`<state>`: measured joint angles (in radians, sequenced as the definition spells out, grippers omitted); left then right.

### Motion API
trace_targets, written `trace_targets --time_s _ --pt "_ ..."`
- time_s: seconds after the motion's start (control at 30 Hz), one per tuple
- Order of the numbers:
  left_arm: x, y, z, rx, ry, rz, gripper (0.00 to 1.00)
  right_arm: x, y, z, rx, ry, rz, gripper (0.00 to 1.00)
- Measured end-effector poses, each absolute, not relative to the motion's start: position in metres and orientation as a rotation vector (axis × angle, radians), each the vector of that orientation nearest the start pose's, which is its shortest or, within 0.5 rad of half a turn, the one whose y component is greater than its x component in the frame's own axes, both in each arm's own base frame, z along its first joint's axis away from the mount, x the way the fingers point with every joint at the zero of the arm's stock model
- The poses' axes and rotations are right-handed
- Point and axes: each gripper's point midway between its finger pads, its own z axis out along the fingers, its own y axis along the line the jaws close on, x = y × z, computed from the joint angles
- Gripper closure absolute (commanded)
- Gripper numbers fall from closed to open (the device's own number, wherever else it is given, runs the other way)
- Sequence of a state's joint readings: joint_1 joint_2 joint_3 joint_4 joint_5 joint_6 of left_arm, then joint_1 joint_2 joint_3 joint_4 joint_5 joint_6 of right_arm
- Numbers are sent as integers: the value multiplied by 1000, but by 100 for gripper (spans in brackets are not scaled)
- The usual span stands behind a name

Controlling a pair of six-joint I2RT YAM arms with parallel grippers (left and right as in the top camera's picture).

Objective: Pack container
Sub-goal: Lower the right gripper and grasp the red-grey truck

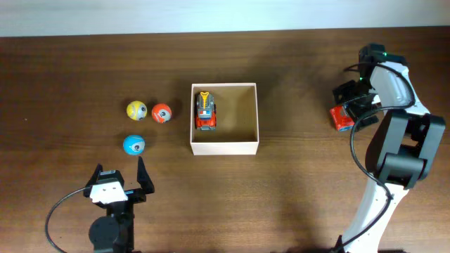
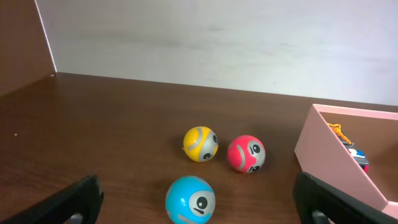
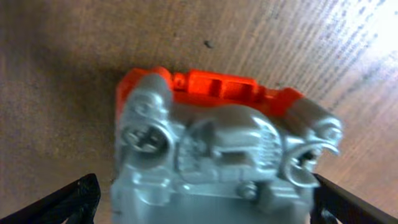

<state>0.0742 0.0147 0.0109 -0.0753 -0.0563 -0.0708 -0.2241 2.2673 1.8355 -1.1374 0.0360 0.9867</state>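
Note:
The container (image 1: 249, 118) is a cream-white square box at the table's middle, with a red and grey toy truck (image 1: 205, 111) inside at its left. In the left wrist view its wall (image 2: 326, 155) is at the right and the truck (image 2: 352, 151) peeks over it. My right gripper (image 1: 349, 112) is far to the right, lowered over a red and silver toy car (image 1: 341, 118). In the right wrist view the car (image 3: 217, 143) lies on its side between the open fingers (image 3: 208, 208). My left gripper (image 1: 119, 179) is open and empty, just in front of a blue ball (image 1: 133, 145).
A yellow ball (image 1: 136, 110) and a red ball (image 1: 161, 113) sit side by side left of the container. In the left wrist view the blue ball (image 2: 190, 199) is between my fingers (image 2: 200, 208), with the yellow ball (image 2: 200, 144) and the red ball (image 2: 246, 154) behind it.

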Motion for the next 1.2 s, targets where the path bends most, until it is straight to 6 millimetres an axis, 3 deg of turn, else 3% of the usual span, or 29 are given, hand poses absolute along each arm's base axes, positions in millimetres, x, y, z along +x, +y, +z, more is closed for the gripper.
trace_targets --time_s 0.37,0.53,0.83,1.2 --pt "245 28 157 -162 1642 48 1 428 -104 22 1656 2641 -46 7" --pt "245 28 157 -162 1642 48 1 431 -104 22 1486 2729 -38 7" --pt "245 28 157 -163 1642 49 1 442 -97 22 896 2943 10 1" --pt "245 28 157 -162 1642 48 1 461 -45 24 -99 3013 153 1"
